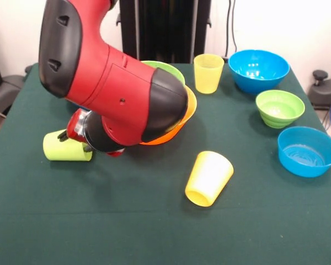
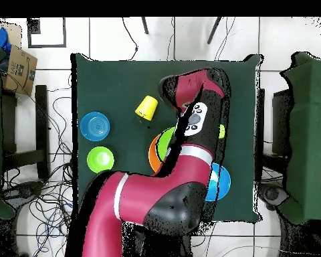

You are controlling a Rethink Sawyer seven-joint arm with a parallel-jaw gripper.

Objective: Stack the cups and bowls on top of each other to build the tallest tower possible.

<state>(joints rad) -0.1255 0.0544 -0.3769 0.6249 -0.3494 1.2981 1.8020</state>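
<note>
- The gripper was covered by the arm's (image 1: 110, 88) bulk in the overhead view; in the front view it was seen to be open.
- Most of the orange bowl (image 1: 185, 118) and the large lime green bowl (image 1: 163, 69) was hidden behind the arm.
- One end of the lime green cup (image 1: 63, 148) was masked by the arm's wrist.
- In the overhead view, a blue bowl (image 2: 221, 182) was partly covered by the arm.

Seen from the front, a cup (image 1: 67, 147) lies on its side at the table's (image 1: 127, 232) left, beside the arm (image 1: 110, 94). Another tipped cup (image 1: 208, 178) lies near centre. A third cup (image 1: 208, 73) stands upright at the far edge, with three bowls (image 1: 259, 70) (image 1: 279, 108) (image 1: 308, 151) lined down the right side.
</note>
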